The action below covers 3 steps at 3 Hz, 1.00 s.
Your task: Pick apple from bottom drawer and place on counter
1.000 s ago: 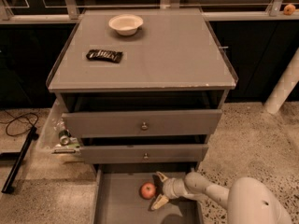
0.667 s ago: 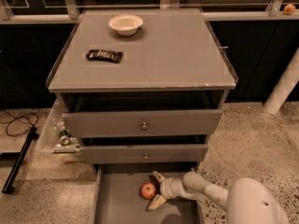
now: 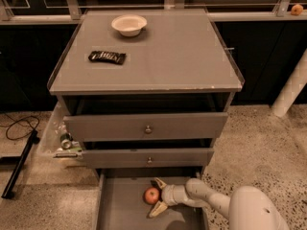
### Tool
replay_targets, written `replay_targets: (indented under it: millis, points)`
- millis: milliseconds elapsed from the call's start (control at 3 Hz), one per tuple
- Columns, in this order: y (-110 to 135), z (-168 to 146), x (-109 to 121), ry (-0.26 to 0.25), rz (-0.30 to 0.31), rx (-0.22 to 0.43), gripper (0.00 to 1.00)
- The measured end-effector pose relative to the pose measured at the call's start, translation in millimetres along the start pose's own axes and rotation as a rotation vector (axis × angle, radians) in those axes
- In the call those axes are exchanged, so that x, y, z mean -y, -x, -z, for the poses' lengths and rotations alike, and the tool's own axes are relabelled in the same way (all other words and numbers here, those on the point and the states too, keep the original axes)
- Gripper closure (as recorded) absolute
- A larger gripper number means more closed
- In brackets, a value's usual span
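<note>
The counter (image 3: pixel 182 56) is topped by a white bowl (image 3: pixel 128 24). Below it, the bottom drawer (image 3: pixel 120 207) is seen pulled out. The gripper (image 3: pixel 154 198) is lowered inside (entering from the right), jaws spread wide. The apple (image 3: pixel 152 194) is found between them, on the drawer floor.

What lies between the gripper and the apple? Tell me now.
Nothing. In the camera view the gripper, down in the bottom drawer, has its open fingers either side of the apple, no other object between.

Matt grey counter (image 3: pixel 192 56) and bottom drawer (image 3: pixel 120 207); in it, a smooth white gripper (image 3: pixel 154 198), fingers spread, straddles the glossy apple (image 3: pixel 151 194).
</note>
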<state>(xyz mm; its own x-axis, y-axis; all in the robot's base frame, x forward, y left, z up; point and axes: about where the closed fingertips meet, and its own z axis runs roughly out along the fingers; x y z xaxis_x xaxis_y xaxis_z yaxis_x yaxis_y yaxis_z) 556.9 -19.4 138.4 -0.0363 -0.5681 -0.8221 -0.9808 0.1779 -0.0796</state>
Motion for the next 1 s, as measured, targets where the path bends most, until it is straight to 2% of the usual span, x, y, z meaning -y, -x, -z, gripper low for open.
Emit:
replay_targets:
  millis: [333,1000]
  points:
    - [-0.2,0.0,0.3,-0.001,0.0,0.0,0.19]
    - [-0.2,-0.1,0.2,0.0,0.0,0.0,0.66]
